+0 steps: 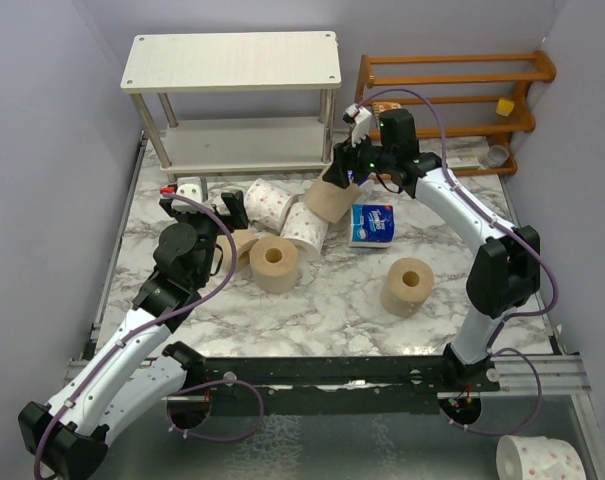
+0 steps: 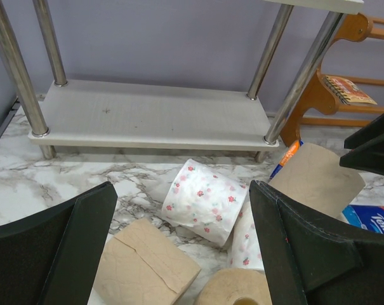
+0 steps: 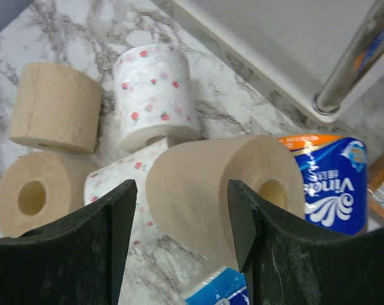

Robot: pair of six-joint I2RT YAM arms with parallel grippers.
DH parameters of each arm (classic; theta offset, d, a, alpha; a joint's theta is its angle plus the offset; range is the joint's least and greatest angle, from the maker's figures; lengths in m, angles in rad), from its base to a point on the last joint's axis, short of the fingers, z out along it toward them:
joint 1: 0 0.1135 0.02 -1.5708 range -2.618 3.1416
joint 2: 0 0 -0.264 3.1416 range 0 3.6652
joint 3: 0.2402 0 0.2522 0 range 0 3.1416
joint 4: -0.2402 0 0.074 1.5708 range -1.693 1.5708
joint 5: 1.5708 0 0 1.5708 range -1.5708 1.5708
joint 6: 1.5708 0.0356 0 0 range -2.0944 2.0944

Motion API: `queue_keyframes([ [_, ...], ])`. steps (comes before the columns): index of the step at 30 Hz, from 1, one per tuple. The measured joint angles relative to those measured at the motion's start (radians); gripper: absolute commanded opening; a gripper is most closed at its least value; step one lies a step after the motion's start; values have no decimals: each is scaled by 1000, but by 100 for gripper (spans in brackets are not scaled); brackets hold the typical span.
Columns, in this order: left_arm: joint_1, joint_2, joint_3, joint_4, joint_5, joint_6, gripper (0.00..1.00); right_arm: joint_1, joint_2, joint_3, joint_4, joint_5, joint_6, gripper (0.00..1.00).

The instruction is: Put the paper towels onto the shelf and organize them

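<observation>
The pale two-tier shelf (image 1: 232, 60) stands at the back with both boards bare; its lower board shows in the left wrist view (image 2: 147, 114). My right gripper (image 1: 347, 172) is part open at a tan roll (image 3: 204, 190), tilted near the shelf's right front leg, over a blue-wrapped pack (image 3: 334, 178). My left gripper (image 1: 212, 205) is open and empty over a cluster: two pink-dotted rolls (image 2: 204, 200) (image 2: 245, 235) and tan rolls (image 2: 144, 267) (image 2: 233, 289). Another tan roll (image 1: 407, 285) stands alone. A second blue pack (image 1: 372, 224) lies on the marble.
An orange-brown wooden rack (image 1: 452, 95) stands at the back right with a yellow block (image 1: 504, 106) and a small cup (image 1: 497, 155). One dotted roll (image 1: 540, 460) lies off the table at the bottom right. Purple walls enclose the sides.
</observation>
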Motion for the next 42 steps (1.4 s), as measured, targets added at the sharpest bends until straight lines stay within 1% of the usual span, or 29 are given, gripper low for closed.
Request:
queue_keyframes([
  [5, 0, 1, 0, 0, 0, 0, 90, -9, 0, 0, 0, 76, -47, 57],
  [10, 0, 1, 0, 0, 0, 0, 90, -14, 0, -13, 1, 116, -81, 56],
  [17, 0, 5, 0, 0, 1, 0, 89, -14, 1, -16, -18, 117, -98, 57],
  [28, 0, 17, 0, -8, 0, -3, 89, -14, 34, -19, -59, 55, -102, 57],
  [30, 0, 17, 0, -9, 0, -3, 89, -14, 36, -24, -59, 55, -102, 52],
  [31, 0, 17, 0, -10, 0, -3, 89, -14, 36, -27, -58, 55, -103, 46],
  [32, 0, 17, 0, -11, 0, -3, 89, -14, 36, -29, -58, 55, -104, 39],
  [34, 0, 17, 0, -14, 0, -3, 89, -14, 38, -31, -58, 55, -105, 15],
  [35, 0, 17, 0, -14, 0, -3, 89, -15, 39, -31, -58, 55, -107, 5],
  [36, 0, 17, 0, -14, 0, -3, 89, -16, 43, -31, -58, 51, -113, 1],
  [42, 0, 17, 0, -14, 1, -3, 89, -20, 75, 1, -95, 4, -111, 1],
])
